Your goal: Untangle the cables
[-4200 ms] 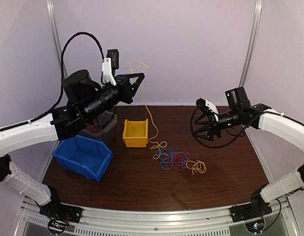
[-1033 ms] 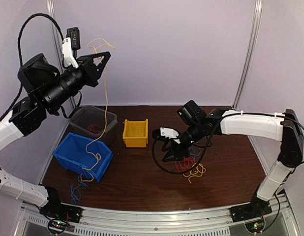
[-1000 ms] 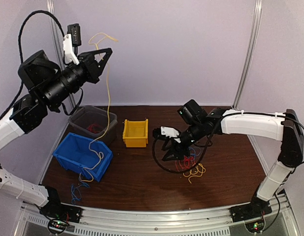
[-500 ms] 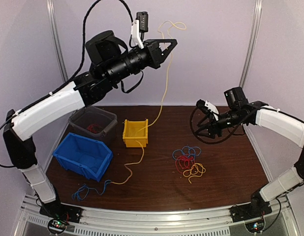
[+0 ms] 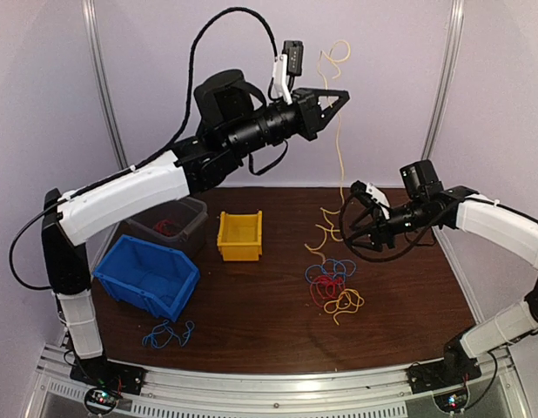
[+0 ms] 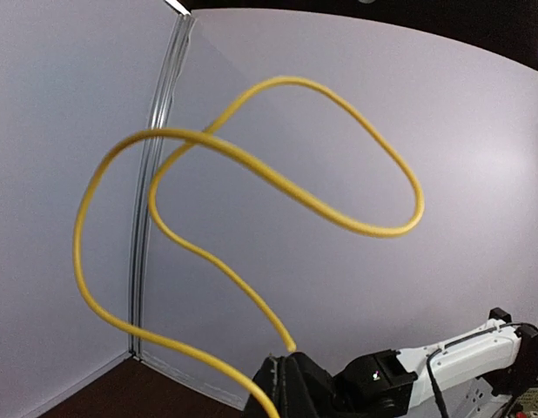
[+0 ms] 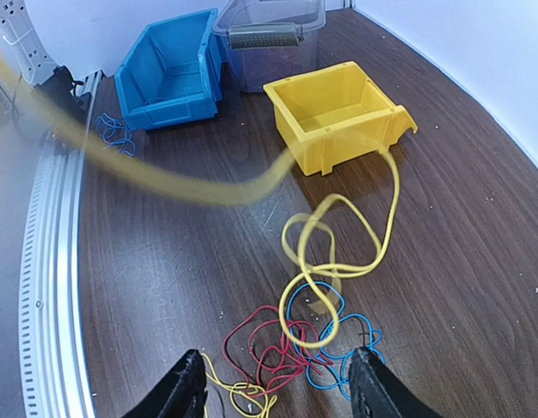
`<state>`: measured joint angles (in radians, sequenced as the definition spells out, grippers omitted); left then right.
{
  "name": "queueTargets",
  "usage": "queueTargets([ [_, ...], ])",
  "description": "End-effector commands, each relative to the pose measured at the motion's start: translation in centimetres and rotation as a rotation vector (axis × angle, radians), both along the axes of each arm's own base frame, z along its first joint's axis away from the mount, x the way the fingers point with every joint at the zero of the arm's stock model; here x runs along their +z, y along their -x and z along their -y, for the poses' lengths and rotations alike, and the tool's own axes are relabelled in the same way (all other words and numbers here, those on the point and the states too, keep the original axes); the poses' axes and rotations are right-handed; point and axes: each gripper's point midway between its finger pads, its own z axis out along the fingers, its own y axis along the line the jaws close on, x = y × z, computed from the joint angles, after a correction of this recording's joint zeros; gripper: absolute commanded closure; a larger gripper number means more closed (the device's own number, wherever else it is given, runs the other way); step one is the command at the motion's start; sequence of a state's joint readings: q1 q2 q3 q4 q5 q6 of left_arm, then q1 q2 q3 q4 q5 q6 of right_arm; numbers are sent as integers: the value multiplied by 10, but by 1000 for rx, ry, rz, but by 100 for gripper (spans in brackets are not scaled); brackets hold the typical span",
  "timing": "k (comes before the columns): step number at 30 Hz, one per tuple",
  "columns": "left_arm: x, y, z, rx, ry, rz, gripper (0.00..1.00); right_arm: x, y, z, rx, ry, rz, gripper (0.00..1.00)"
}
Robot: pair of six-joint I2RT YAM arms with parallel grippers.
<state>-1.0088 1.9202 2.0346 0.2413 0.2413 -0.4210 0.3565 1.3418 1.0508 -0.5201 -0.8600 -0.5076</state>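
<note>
My left gripper (image 5: pixel 341 94) is raised high at the back, shut on a long yellow cable (image 5: pixel 339 165). That strand loops above the fingers (image 6: pixel 252 165) and hangs down, its curled lower end (image 7: pixel 339 252) just over the table. In the left wrist view the left gripper (image 6: pixel 291 361) shows only as closed black tips at the bottom edge. Below lies a tangle of red (image 7: pixel 269 348), blue (image 7: pixel 343 353) and yellow (image 5: pixel 346 302) cables. My right gripper (image 5: pixel 358 225) hovers open right of the hanging strand, and its fingers (image 7: pixel 191 387) stand above the tangle's near side.
A yellow bin (image 5: pixel 240 235) stands mid-table, with a blue bin (image 5: pixel 147 277) and a clear container (image 5: pixel 169 225) holding red wire to its left. A separate blue cable (image 5: pixel 169 332) lies near the front left edge. Metal rails run along the front.
My left arm has swung rightward with the yellow cable. Its lower end has come off the table by the yellow bin and now dangles over the tangle. The right gripper has barely moved.
</note>
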Motion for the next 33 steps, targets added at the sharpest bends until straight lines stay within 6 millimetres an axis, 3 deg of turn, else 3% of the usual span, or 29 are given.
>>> queueTargets([
  [1,-39,-5,-6,39,-32,-31,100,5,5,8,-5,-2,31,43],
  [6,-67,-12,-18,126,-95,-23,100,0,8,16,-24,3,38,43],
  [13,-69,-24,-31,253,-182,43,100,-12,9,16,-30,10,-1,42],
  [17,-51,-20,-46,294,-185,95,100,-12,0,17,-59,10,32,37],
  [23,-21,-30,-75,440,-210,168,100,3,-17,7,-61,-37,22,34],
  [29,6,-34,-97,530,-201,210,100,-17,-14,5,-46,-35,-31,34],
  [33,18,-39,-105,576,-211,237,100,-26,-16,17,-109,10,43,35],
])
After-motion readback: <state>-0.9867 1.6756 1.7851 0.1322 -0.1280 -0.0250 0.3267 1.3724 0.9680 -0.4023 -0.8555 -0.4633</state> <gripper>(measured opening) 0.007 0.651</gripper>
